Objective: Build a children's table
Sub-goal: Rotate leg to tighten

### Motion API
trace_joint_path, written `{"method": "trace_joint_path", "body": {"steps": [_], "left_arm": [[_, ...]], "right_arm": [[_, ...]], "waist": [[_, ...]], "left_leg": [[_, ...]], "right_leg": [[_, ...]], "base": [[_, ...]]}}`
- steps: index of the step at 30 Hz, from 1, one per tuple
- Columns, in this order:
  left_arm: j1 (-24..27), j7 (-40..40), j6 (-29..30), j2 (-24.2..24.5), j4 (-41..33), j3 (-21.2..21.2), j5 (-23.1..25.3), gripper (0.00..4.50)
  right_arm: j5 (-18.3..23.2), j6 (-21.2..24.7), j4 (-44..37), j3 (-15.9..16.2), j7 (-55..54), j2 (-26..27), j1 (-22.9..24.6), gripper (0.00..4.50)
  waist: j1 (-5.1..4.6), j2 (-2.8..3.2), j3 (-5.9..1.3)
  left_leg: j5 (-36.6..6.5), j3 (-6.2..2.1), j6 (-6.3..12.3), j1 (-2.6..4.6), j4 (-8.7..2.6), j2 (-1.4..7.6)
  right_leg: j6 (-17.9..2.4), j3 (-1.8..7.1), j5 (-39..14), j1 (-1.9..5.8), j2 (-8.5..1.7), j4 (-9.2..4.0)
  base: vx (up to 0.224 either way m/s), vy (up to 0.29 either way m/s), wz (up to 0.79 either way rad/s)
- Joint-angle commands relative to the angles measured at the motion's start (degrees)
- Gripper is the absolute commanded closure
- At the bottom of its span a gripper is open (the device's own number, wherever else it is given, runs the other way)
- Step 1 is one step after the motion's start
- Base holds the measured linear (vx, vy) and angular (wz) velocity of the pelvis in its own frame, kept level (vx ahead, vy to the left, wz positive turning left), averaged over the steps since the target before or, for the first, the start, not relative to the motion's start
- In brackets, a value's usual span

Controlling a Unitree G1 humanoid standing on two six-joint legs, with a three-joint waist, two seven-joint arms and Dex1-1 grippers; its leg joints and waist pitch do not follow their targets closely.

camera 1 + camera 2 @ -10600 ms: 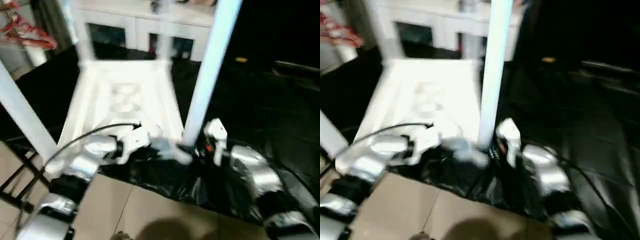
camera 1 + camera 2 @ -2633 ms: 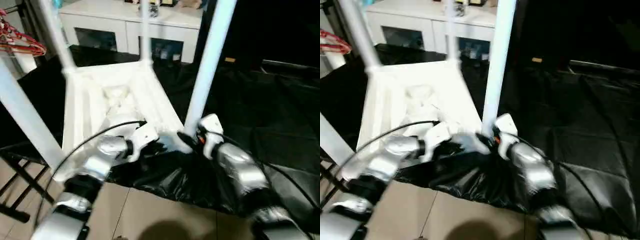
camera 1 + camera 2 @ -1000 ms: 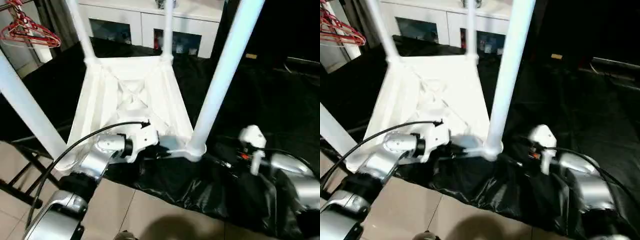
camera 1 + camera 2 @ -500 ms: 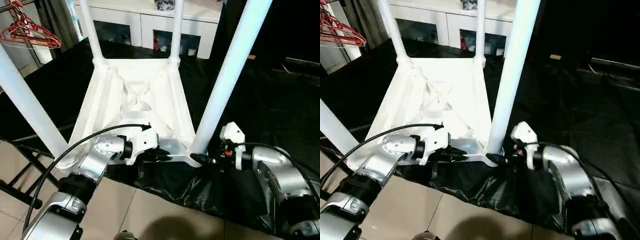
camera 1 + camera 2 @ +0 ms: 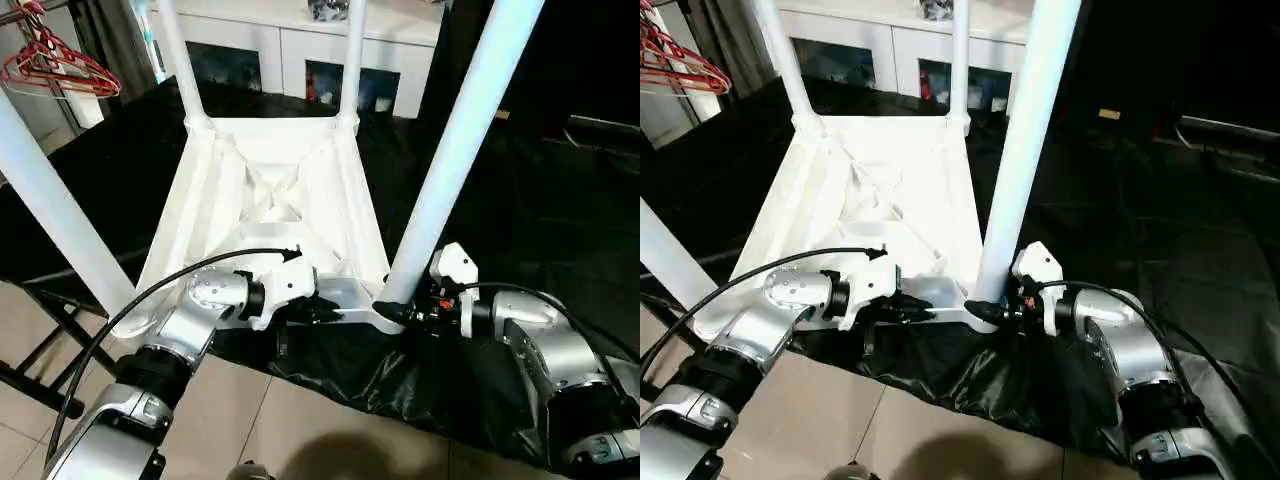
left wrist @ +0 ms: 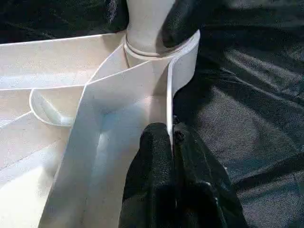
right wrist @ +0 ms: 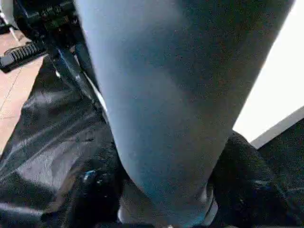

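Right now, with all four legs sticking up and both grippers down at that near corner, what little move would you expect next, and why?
Probably a firm twist or press on the near right leg to seat it. The right gripper wraps that leg's base where it enters the corner socket, while the left gripper pinches the tabletop's rim beside it, steadying it. Whether the leg is fully home, I cannot tell.
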Motion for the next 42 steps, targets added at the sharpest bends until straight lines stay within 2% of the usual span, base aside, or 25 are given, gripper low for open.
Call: {"method": "trace_joint_path", "body": {"steps": [1,3,5,7,9,12,14,15,16,17,19,21,23,24,25,27,28,29,30,34,35,37,39,40,42], "left_arm": [[-1.1,2.7,-0.3,-0.5,0.4,0.6,-0.1,4.50],[-1.4,5.2,0.2,-1.0,0.8,0.9,0.6,4.50],[-1.9,7.6,1.3,-1.9,1.2,1.2,1.1,4.50],[-2.2,9.3,2.0,-2.7,1.3,1.5,1.3,4.50],[-2.8,11.7,2.8,-3.9,1.7,1.8,1.5,4.50],[-4.1,19.3,5.2,-7.7,1.6,2.0,3.1,4.50],[-4.5,21.7,6.0,-9.3,1.4,2.0,3.6,4.50],[-4.5,21.7,6.0,-9.3,1.4,2.0,3.6,4.50],[-4.4,24.8,7.5,-12.3,0.3,1.9,4.0,4.50],[-4.2,25.3,8.1,-13.3,-0.4,1.7,4.2,4.50],[-3.8,25.5,8.2,-14.1,-1.2,1.2,4.4,4.50],[-3.6,25.2,8.1,-14.2,-1.5,0.9,5.0,4.50],[-3.3,24.9,7.9,-14.1,-1.9,0.6,5.5,4.50],[-3.2,24.7,7.8,-13.8,-2.0,0.6,5.5,4.50],[-2.8,22.9,7.0,-12.3,-2.2,0.7,5.5,4.50],[-2.9,22.1,6.3,-10.9,-1.4,0.9,5.4,4.50],[-3.0,22.2,6.3,-10.8,-1.3,0.9,5.5,4.50],[-3.1,21.6,5.8,-10.2,-1.0,0.9,5.5,4.50],[-3.1,21.4,5.7,-10.0,-0.9,0.9,5.5,4.50],[-4.1,18.3,3.0,-7.4,1.3,1.1,5.3,4.50],[-4.4,17.5,2.2,-6.7,2.3,1.2,5.3,4.50],[-5.7,14.7,-0.5,-4.7,5.3,1.4,4.8,4.50],[-5.9,13.8,-1.0,-4.3,5.9,1.5,4.5,4.50],[-6.6,12.8,-2.3,-3.6,7.1,1.3,4.5,4.50],[-7.2,11.1,-4.2,-3.2,8.9,1.3,4.0,4.50]], "right_arm": [[-0.4,0.9,-0.3,0.1,-1.8,1.1,1.5,2.37],[-1.1,1.4,-1.2,0.3,-4.7,2.2,2.9,2.40],[-1.3,2.3,-3.0,0.5,-7.2,3.6,4.8,2.48],[-1.4,3.0,-4.5,0.7,-8.7,4.5,6.1,2.50],[-1.8,3.6,-6.0,1.2,-10.7,5.8,7.7,2.53],[-2.8,6.4,-9.5,1.8,-18.8,11.0,11.6,2.54],[-2.9,7.8,-10.5,1.6,-22.4,13.5,12.4,2.54],[-2.9,7.8,-10.5,1.6,-22.4,13.5,12.4,2.54],[-4.8,9.5,-9.6,0.5,-32.9,19.4,12.2,2.54],[-5.2,10.3,-9.5,0.1,-36.3,21.5,12.1,2.54],[-5.4,10.2,-9.3,-0.5,-40.0,24.0,11.5,2.54],[-5.5,9.4,-9.8,-0.1,-40.2,24.9,11.3,2.54],[-5.7,8.9,-10.5,0.3,-40.3,25.5,11.4,1.98],[-5.7,8.7,-10.6,0.4,-40.1,25.4,11.4,1.98],[-5.8,8.5,-11.3,0.6,-38.9,24.5,11.1,1.81],[-6.2,8.8,-11.8,-0.2,-38.1,23.6,10.9,1.67],[-6.3,8.8,-11.9,-0.2,-38.3,23.5,10.8,1.45],[-6.6,8.6,-12.3,-0.2,-37.9,22.3,10.9,1.45],[-6.7,8.5,-12.4,-0.3,-37.7,21.9,10.9,1.37],[-6.2,6.8,-15.4,-0.7,-30.8,14.5,11.9,1.37],[-4.4,6.8,-17.0,-2.1,-27.6,11.7,12.8,1.37],[0.9,7.2,-21.4,-8.0,-19.3,4.2,15.3,1.37],[2.1,7.1,-22.2,-9.5,-17.7,2.6,15.8,1.37],[4.5,7.5,-23.0,-12.5,-15.7,0.2,16.3,1.37],[7.1,8.2,-23.2,-15.8,-14.6,-1.4,16.5,1.37]], "waist": [[-0.29,0.10,-3.20],[-0.40,-0.15,-3.05],[-0.60,0.06,-2.85],[-0.64,-0.03,-2.76],[-0.78,0.01,-2.73],[-0.75,-0.26,-2.60],[-0.81,-0.09,-2.17],[-0.84,-0.09,-2.22],[-0.97,-0.11,-2.12],[-1.18,0.09,-1.85],[-1.49,-0.07,-1.83],[-1.89,0.10,-1.85],[-2.08,0.32,-1.79],[-2.14,0.32,-1.75],[-2.11,0.56,-2.13],[-2.28,0.65,-2.25],[-2.48,0.55,-2.28],[-2.53,0.89,-2.58],[-2.55,0.83,-2.58],[-2.57,0.88,-2.74],[-2.52,0.95,-2.86],[-2.11,1.06,-2.94],[-1.88,0.88,-3.15],[-2.19,0.99,-3.27],[-2.38,0.91,-3.40]], "left_leg": [[-12.5,0.34,1.96,0.08,-3.58,0.63],[-13.4,0.32,1.48,0.10,-3.77,0.56],[-16.3,0.24,0.77,0.36,-4.12,0.55],[-17.7,0.07,0.38,0.53,-4.37,0.61],[-18.4,0.03,0.25,0.54,-4.43,0.59],[-18.8,-0.07,-0.13,0.61,-4.64,0.50],[-19.5,-0.21,-0.27,0.48,-4.88,0.35],[-19.7,-0.19,-0.25,0.55,-4.86,0.34],[-19.8,-0.25,-0.42,0.54,-4.94,0.30],[-20.3,-0.34,-0.92,0.49,-5.15,0.18],[-21.0,-0.56,-0.96,0.65,-5.27,-0.01],[-21.5,-0.68,-0.33,0.68,-5.33,0.02],[-21.3,-0.70,0.01,0.34,-5.49,0.14],[-21.5,-0.73,0.01,0.31,-5.53,0.16],[-21.4,-0.77,-0.05,0.31,-5.50,0.15],[-20.8,-0.88,-0.12,-0.09,-5.57,0.08],[-20.5,-0.84,-0.15,-0.15,-5.54,0.06],[-19.9,-0.83,-0.26,0.01,-5.39,0.08],[-19.5,-0.83,-0.30,0.01,-5.37,0.14],[-16.0,-0.59,0.48,-0.46,-4.98,0.11],[-14.9,-0.54,0.77,-0.43,-4.76,0.18],[-14.2,-0.37,2.15,-0.19,-4.26,0.14],[-11.5,-0.43,3.48,-0.67,-3.95,0.13],[-9.8,-0.52,3.74,-1.09,-3.87,-0.03],[-8.5,-0.37,4.45,-0.76,-3.37,-0.05]], "right_leg": [[-11.2,1.92,-10.6,2.86,-2.56,-3.30],[-10.5,1.92,-11.8,2.91,-2.48,-3.59],[-9.4,1.94,-16.5,2.76,-2.64,-4.13],[-8.1,2.01,-19.8,2.69,-2.75,-4.54],[-8.0,2.03,-20.5,2.58,-2.73,-4.61],[-6.7,2.07,-22.4,2.52,-2.73,-4.97],[-5.4,2.06,-25.7,2.24,-2.80,-5.43],[-5.0,2.11,-26.5,2.17,-2.80,-5.60],[-4.4,2.19,-27.1,2.04,-2.77,-5.69],[-4.1,2.21,-28.2,1.69,-2.76,-5.84],[-3.1,2.12,-30.2,1.69,-2.79,-6.12],[-2.7,2.20,-29.9,1.57,-2.75,-6.30],[-3.1,2.27,-26.6,1.73,-2.57,-6.11],[-3.3,2.23,-26.2,1.76,-2.53,-6.03],[-3.6,2.18,-25.3,2.08,-2.63,-5.89],[-3.9,2.07,-24.2,2.36,-2.62,-5.69],[-3.9,2.05,-24.3,2.41,-2.65,-5.75],[-4.3,2.11,-23.7,2.44,-2.72,-5.65],[-4.5,2.11,-22.9,2.45,-2.76,-5.66],[-5.9,2.09,-16.5,2.99,-2.51,-4.97],[-6.4,2.10,-14.8,3.09,-2.52,-4.80],[-6.9,2.18,-11.7,3.43,-2.32,-4.75],[-8.2,2.06,-7.2,3.72,-2.49,-3.99],[-8.9,1.77,-5.8,4.00,-2.49,-3.76],[-10.3,1.78,-3.7,3.76,-2.36,-3.60]], "base": [[0.000,0.000,0.00],[0.000,0.000,0.00],[0.000,0.000,0.00],[0.000,0.000,0.00],[0.000,0.000,0.00],[0.000,0.000,0.00],[0.000,0.000,0.00],[0.000,0.000,0.00],[0.000,0.000,0.00],[0.000,0.000,0.00],[0.000,0.000,0.00],[0.000,0.000,0.00],[0.000,0.000,0.00],[0.000,0.000,0.00],[0.000,0.000,0.00],[0.000,0.000,0.00],[0.000,0.000,0.00],[0.000,0.000,0.00],[0.000,0.000,0.00],[0.000,0.000,0.00],[0.000,0.000,0.00],[0.000,0.000,0.00],[0.000,0.000,0.00],[0.000,0.000,0.00],[0.000,0.000,0.00]]}}
